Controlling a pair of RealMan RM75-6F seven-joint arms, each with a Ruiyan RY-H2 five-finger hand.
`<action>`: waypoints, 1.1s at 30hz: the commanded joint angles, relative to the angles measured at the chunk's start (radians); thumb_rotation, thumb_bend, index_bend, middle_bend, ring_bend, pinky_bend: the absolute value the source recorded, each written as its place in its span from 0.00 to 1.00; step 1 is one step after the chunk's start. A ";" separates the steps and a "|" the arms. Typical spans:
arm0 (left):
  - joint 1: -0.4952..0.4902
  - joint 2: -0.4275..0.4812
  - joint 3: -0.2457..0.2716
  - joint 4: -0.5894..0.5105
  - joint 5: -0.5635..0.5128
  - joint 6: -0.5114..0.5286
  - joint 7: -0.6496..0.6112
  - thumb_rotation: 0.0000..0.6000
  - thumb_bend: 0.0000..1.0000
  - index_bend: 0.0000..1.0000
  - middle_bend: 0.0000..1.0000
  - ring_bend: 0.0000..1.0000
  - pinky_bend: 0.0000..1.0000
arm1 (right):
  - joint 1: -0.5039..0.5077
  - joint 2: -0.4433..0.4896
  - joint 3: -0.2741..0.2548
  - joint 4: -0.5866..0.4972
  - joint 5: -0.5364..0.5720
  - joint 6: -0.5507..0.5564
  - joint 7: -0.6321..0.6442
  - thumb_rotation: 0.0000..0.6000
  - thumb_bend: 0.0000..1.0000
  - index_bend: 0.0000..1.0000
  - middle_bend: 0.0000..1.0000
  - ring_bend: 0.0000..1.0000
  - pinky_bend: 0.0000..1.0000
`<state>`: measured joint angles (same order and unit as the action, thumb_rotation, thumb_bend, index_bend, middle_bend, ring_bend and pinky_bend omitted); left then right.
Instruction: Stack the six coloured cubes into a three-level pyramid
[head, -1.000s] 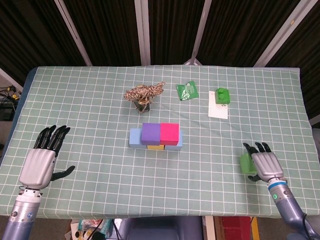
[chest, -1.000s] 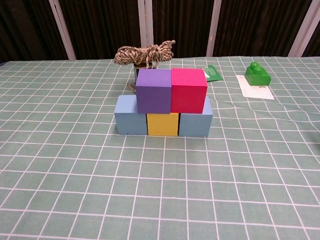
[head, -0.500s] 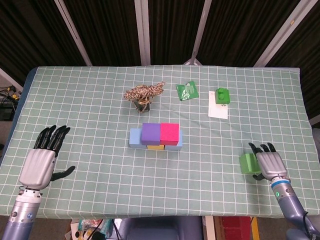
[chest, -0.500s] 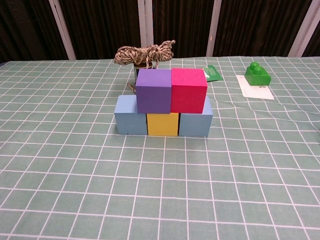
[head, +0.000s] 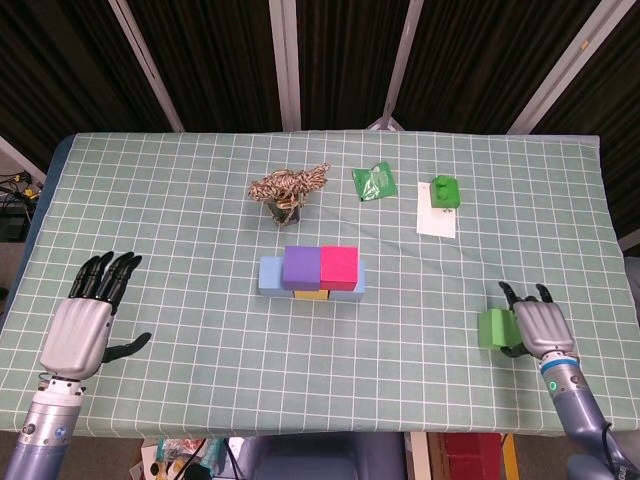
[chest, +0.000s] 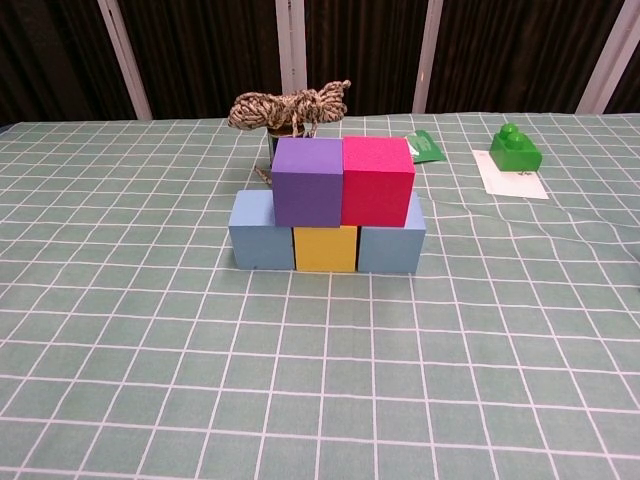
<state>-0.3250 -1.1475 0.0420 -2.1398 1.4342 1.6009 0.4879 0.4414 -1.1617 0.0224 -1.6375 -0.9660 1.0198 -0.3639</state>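
A light green cube (head: 494, 328) sat well right of the stack (chest: 326, 206), toward the near table edge, matte and plain-faced. Your right hand (head: 541, 326) was at its right side, fingers still open, not yet holding it. The stack showed purple and pink cubes over blue, yellow, blue. Your left hand (head: 78, 333) lay far left, fingers spread, empty.

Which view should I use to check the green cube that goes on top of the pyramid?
The head view. It shows the green cube near the table's front right edge, with the right hand against it, fingers still open at its side. The chest view shows neither: it frames only the five stacked cubes and the clutter behind them.
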 joint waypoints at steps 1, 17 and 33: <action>0.005 0.000 -0.006 0.000 0.001 -0.005 0.001 1.00 0.15 0.00 0.06 0.00 0.00 | -0.001 -0.003 0.025 -0.023 0.041 -0.002 0.025 1.00 0.18 0.06 0.47 0.31 0.00; 0.027 0.004 -0.049 0.004 -0.019 -0.047 -0.001 1.00 0.15 0.00 0.06 0.00 0.00 | 0.045 0.008 0.097 -0.131 0.221 0.004 -0.003 1.00 0.18 0.07 0.47 0.31 0.00; 0.034 0.049 -0.095 -0.015 -0.052 -0.086 -0.055 1.00 0.15 0.00 0.06 0.00 0.00 | 0.237 0.181 0.263 -0.442 0.431 0.108 -0.219 1.00 0.18 0.07 0.49 0.31 0.00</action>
<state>-0.2918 -1.1033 -0.0490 -2.1523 1.3869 1.5188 0.4401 0.6263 -1.0153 0.2458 -2.0202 -0.5793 1.0959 -0.5255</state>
